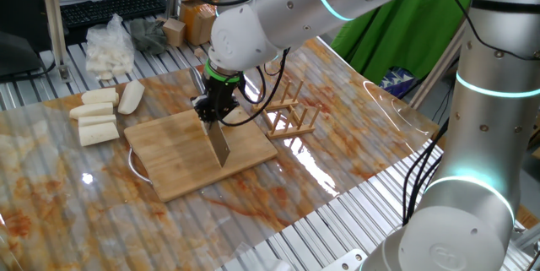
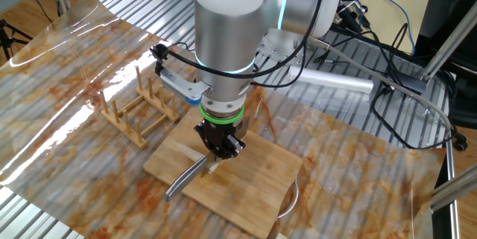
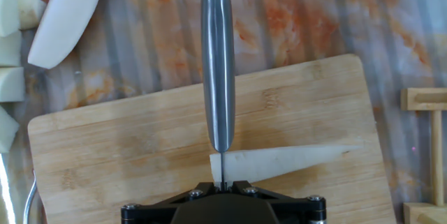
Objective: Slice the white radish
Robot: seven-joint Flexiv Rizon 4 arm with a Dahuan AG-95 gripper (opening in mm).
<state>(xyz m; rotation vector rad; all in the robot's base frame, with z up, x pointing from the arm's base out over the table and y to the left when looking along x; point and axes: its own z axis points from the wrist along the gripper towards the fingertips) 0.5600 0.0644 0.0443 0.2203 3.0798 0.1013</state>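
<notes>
Bamboo cutting board (image 1: 190, 157) carries the work: the gripper (image 2: 218, 147) hangs over its middle, its fingers pinching the blade of a steel knife (image 3: 218, 70) whose edge is turned down toward the board. In the hand view the white radish (image 3: 279, 162) lies on the board just beside the fingers, crosswise under the heel of the blade, its blunt end at the knife and its pointed end running out to one side, stopping short of the board's edge. Whether the blade touches the root cannot be told.

Bare board is open on both sides of the knife; the board's far edge lies under the handle in the hand view. A wooden rack (image 1: 291, 115) stands on the marbled tabletop (image 1: 51, 195) off the radish's pointed end, apart from the board. Four blocky white chunks (image 1: 99, 115) sit past the opposite board corner, well clear of the fingers, and a clear bag of white pieces (image 1: 110, 47) lies farther behind them.

From one fixed view the radish is largely hidden behind the gripper and arm. The fingertips themselves are cut off at the bottom of the hand view, where only the black gripper body shows. The chunks are cropped at that frame's left edge.
</notes>
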